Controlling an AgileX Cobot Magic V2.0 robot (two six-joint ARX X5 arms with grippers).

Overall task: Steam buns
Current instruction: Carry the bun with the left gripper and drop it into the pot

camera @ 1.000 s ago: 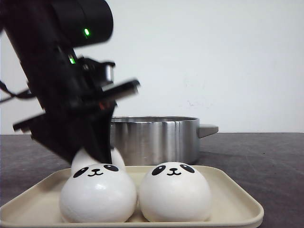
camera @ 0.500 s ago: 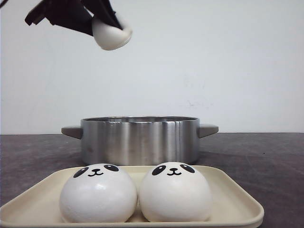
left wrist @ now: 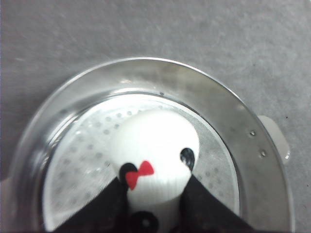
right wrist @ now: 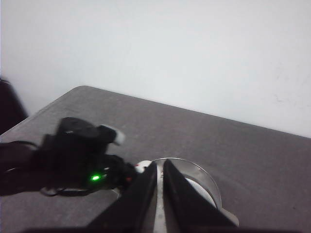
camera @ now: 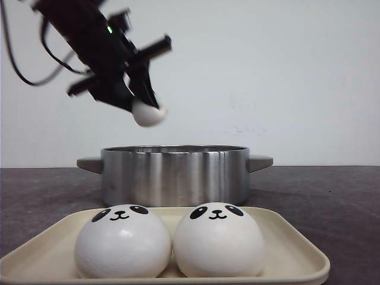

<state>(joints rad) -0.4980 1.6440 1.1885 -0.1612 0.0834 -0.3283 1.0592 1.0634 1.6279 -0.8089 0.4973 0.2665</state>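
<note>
Left hand (camera: 139, 98) is clamped on a smooth white panda bun (camera: 148, 113) above the shiny round steel pot (camera: 175, 175). Two more domed buns (camera: 122, 241) sit on the cream tray (camera: 297, 252) on the grey desk (camera: 332, 202). Right hand (right wrist: 160, 187) is nearly closed, empty.

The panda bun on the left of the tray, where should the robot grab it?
Probably from above, hand fingers squeezing the round flanks of the left bun front and back. The right bun sits against its inner side, leaving no finger room there, and the tray rim blocks low approaches.

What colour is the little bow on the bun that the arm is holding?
Red, on the held bun; the left wrist view shows it best.
</note>
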